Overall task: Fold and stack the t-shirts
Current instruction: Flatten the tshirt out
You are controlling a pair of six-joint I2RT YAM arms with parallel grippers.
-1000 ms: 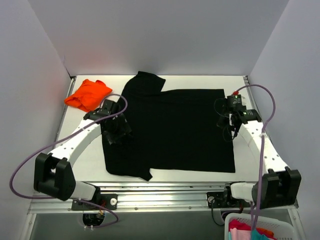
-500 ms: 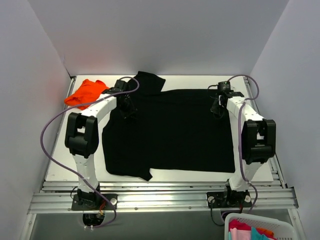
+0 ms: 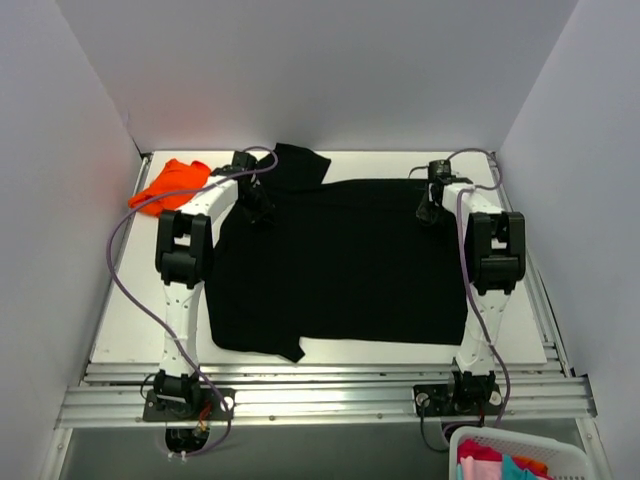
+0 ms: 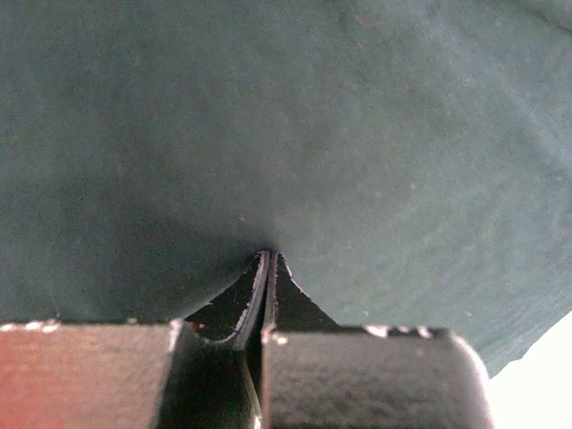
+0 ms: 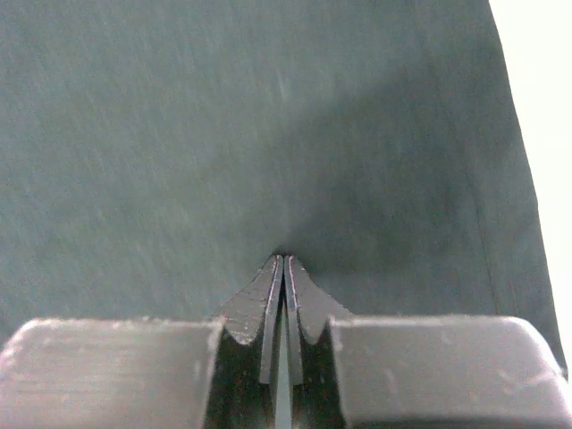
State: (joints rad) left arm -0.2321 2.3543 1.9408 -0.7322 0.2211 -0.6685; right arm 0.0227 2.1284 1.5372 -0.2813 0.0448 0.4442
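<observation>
The black t-shirt (image 3: 340,260) lies spread flat over the middle of the white table (image 3: 125,320), one sleeve (image 3: 300,165) pointing to the far edge. Both arms reach far out over it. My left gripper (image 3: 258,207) is at its far left part, shut, tips pinching a small pucker of black cloth (image 4: 357,134) at the left gripper (image 4: 271,255). My right gripper (image 3: 428,208) is at the far right part, near the hem. In its wrist view the right gripper (image 5: 283,257) is shut on the black cloth (image 5: 179,134). The orange t-shirt (image 3: 170,185) lies bunched at the far left corner.
White walls close the table in on the left, far and right sides. A white basket (image 3: 510,455) with coloured clothes stands below the table's near right corner. Purple cables loop from both arms. A metal rail (image 3: 320,400) runs along the near edge.
Both arms have stretched from the shirt's side edges toward its far edge. The left gripper went from open to shut on the cloth. The right stayed shut.
</observation>
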